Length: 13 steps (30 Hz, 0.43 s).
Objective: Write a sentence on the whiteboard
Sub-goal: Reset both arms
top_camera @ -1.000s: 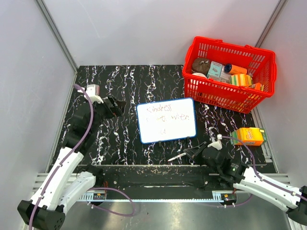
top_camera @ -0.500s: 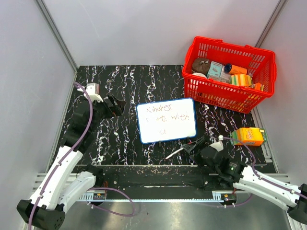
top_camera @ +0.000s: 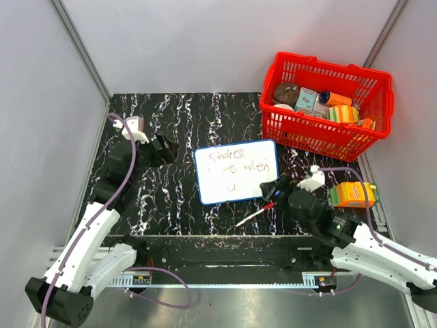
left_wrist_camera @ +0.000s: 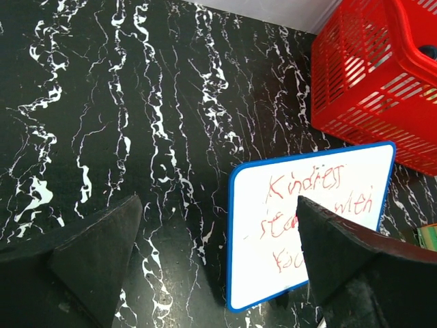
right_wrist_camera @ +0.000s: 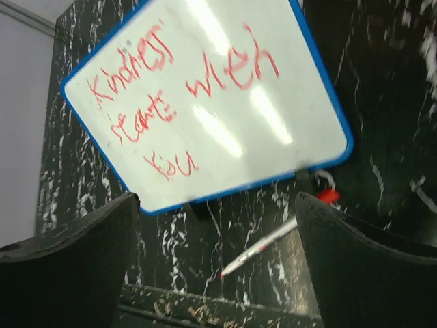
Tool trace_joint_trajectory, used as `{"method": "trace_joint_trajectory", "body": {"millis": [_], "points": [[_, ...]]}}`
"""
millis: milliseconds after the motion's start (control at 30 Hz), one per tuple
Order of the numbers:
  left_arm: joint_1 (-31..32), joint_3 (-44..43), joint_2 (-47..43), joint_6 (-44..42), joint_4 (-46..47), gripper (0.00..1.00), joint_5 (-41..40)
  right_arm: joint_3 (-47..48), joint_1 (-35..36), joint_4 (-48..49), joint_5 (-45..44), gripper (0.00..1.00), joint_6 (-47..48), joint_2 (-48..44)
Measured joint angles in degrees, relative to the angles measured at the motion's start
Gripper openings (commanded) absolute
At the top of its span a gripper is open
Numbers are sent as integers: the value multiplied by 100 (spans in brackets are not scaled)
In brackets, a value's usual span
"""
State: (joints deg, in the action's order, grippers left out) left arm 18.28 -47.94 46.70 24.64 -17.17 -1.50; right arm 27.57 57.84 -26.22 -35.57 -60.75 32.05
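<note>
We judge the whiteboard (top_camera: 236,171) light, stiff and slick-faced; best taken by its blue frame, clear of the red sentence (right_wrist_camera: 171,89), which likely smears. It sits mid-table (top_camera: 171,116), between the arms. Its long axis runs left-right, right end skewed slightly far, and the lines read upright from our side. Left pincer (left_wrist_camera: 217,205) and right pincer (right_wrist_camera: 215,205) both gape, gripping nothing. The marker (top_camera: 254,216) lies loose just beside the board's near edge.

My whiteboard (top_camera: 240,186) lies face up in the middle of the scene. It is white, with a thin blue frame and rounded corners, and its right end is turned slightly farther away. The sentence (right_wrist_camera: 143,121) on it is thin red handwriting, roughly "Kindness", "starts with", "You".
</note>
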Motion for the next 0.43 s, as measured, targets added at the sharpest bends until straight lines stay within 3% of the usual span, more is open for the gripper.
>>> {"method": "trace_joint_trajectory", "body": {"millis": [167, 433], "points": [[0, 7, 146, -33, -68, 99, -232, 833, 0, 348, -754, 100, 1696, 619], [0, 498, -236, -188, 188, 99, -538, 1139, -151, 1276, -1211, 100, 3781, 1252]]}}
